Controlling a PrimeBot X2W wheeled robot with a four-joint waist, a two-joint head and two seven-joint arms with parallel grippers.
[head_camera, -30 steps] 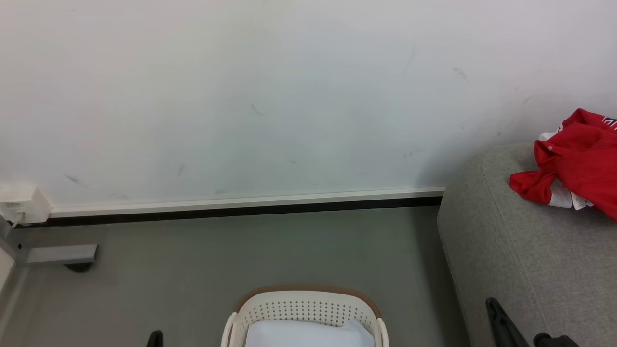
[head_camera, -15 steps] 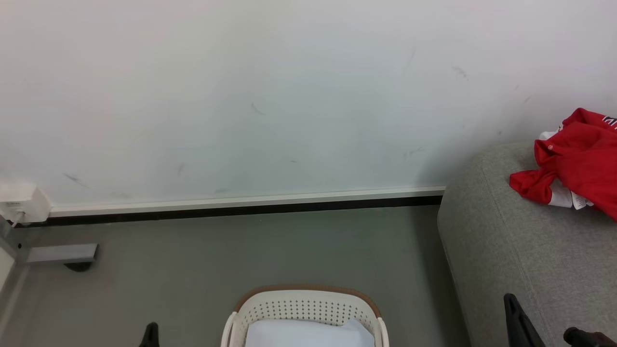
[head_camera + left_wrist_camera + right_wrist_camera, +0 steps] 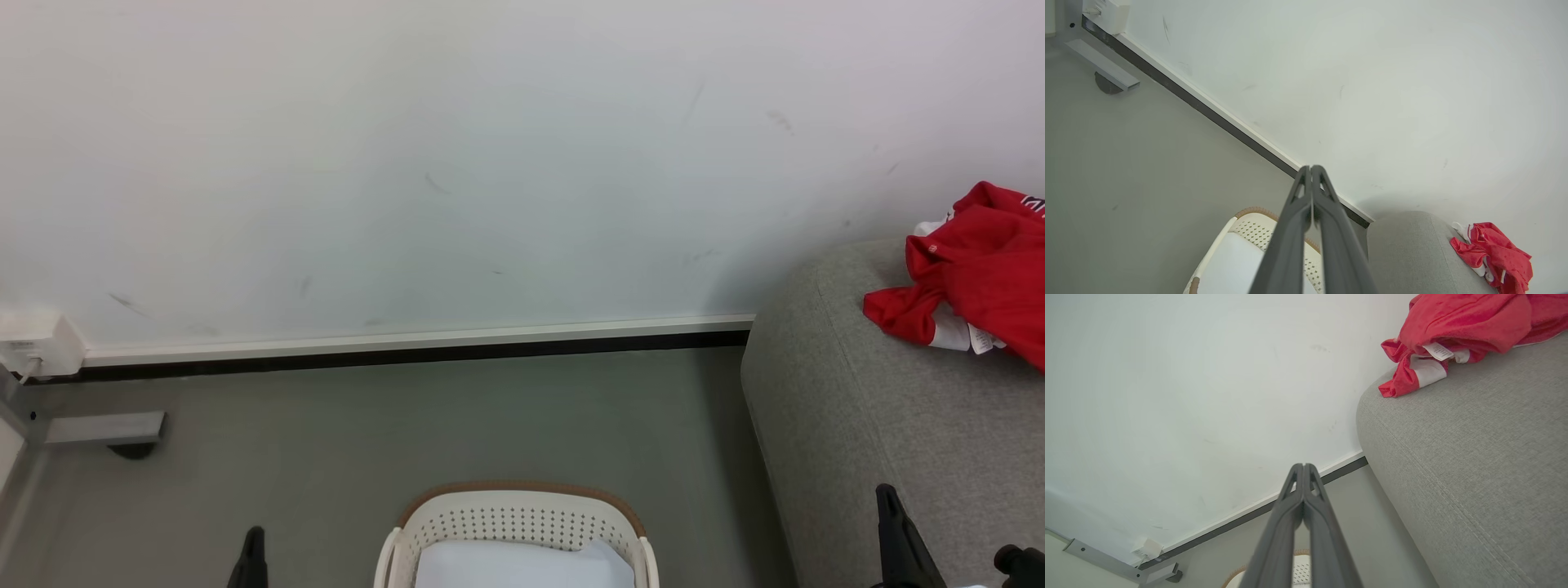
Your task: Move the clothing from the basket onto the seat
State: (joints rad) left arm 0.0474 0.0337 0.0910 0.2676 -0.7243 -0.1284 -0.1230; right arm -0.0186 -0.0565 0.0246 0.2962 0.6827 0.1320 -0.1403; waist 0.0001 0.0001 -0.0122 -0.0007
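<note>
clothing (image 3: 984, 278): soft red cloth, matt and crumpled, up past the right claw (image 3: 1303, 465)
seat (image 3: 857, 425): grey woven fabric, kinda rough, stitched seams, just beside that claw
basket (image 3: 514, 518): smooth cream plastic, holey walls, between the two claws
pad (image 3: 522, 567): pale, smooth, matt, looks like cloth
left claw (image 3: 1311, 167): dark matt plastic, right one too
floor (image 3: 326, 441): smooth grey, dull
wall (image 3: 490, 163): matt white, scuffed

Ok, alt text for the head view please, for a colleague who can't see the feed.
Red clothing lies bunched on the grey seat at the right edge, below a white wall. At bottom centre the cream basket stands on the floor with a pale pad inside. Left fingers and right fingers poke up from the bottom edge.
</note>
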